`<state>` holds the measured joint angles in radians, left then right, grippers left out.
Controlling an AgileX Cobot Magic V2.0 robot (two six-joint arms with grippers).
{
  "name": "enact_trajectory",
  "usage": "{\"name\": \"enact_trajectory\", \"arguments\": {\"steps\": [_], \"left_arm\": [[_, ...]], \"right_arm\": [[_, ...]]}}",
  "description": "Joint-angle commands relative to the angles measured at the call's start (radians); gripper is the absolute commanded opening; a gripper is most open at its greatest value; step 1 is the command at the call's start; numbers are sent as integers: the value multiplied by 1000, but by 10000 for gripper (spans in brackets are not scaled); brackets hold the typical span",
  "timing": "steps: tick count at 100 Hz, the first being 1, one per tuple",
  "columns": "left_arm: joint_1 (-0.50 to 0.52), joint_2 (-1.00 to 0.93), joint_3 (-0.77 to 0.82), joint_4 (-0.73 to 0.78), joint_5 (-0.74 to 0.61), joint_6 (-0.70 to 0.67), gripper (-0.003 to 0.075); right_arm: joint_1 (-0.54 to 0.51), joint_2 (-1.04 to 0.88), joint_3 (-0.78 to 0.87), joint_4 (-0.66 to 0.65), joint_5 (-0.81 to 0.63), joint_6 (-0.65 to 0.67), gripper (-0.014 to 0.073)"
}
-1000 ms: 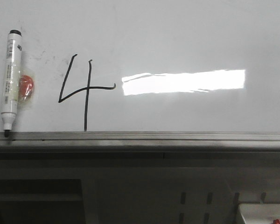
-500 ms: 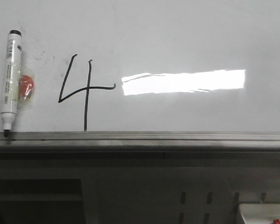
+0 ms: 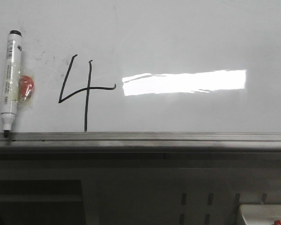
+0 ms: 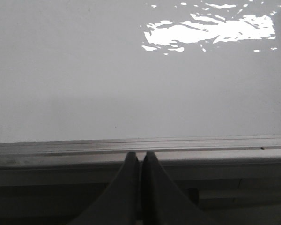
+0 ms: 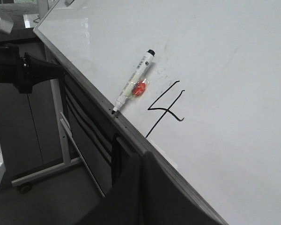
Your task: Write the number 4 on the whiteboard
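Observation:
A black hand-drawn number 4 [image 3: 82, 91] stands on the whiteboard [image 3: 187, 37], its stem reaching down to the grey ledge [image 3: 154, 137]. It also shows in the right wrist view [image 5: 165, 107]. A white marker [image 3: 10, 77] with a black cap stands tip-down on the ledge to the left of the 4, an orange-red piece [image 3: 26, 88] fixed to its side. No gripper shows in the front view. My left gripper [image 4: 141, 156] is shut and empty, in front of the ledge. My right gripper [image 5: 141, 157] is shut and empty, beside the board's lower edge, away from the marker [image 5: 133, 82].
A bright light reflection [image 3: 185, 82] lies on the board to the right of the 4. Below the ledge is a dark frame with slots [image 3: 196, 201]. A white object with a red spot [image 3: 267, 216] sits at the lower right. The board stand's leg [image 5: 42, 171] shows in the right wrist view.

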<state>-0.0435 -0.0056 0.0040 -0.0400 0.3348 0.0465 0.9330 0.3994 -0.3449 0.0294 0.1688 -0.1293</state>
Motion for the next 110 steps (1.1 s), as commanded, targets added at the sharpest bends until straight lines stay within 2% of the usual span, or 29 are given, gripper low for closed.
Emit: {"name": "enact_trajectory", "arguments": {"steps": [1,39,48,67,93,110], "left_arm": [[0,-26,34,-9,-50,1,-20],[0,-25,34,-9,-50,1,-20],[0,-25,34,-9,-50,1,-20],[0,-25,34,-9,-50,1,-20],[0,-25,34,-9,-50,1,-20],[0,-25,34,-9,-50,1,-20]], "right_arm": [[-4,5,-26,-7,-75,-1,-64],[-4,5,-26,-7,-82,-1,-64],[-37,5,-26,-10,-105,-1,-64],[-252,5,-18,-10,-119,-1,-64],[-692,-22,124,-8,-227,-1,-64],[-845,-125,235,11,-227,-1,-64]]}}
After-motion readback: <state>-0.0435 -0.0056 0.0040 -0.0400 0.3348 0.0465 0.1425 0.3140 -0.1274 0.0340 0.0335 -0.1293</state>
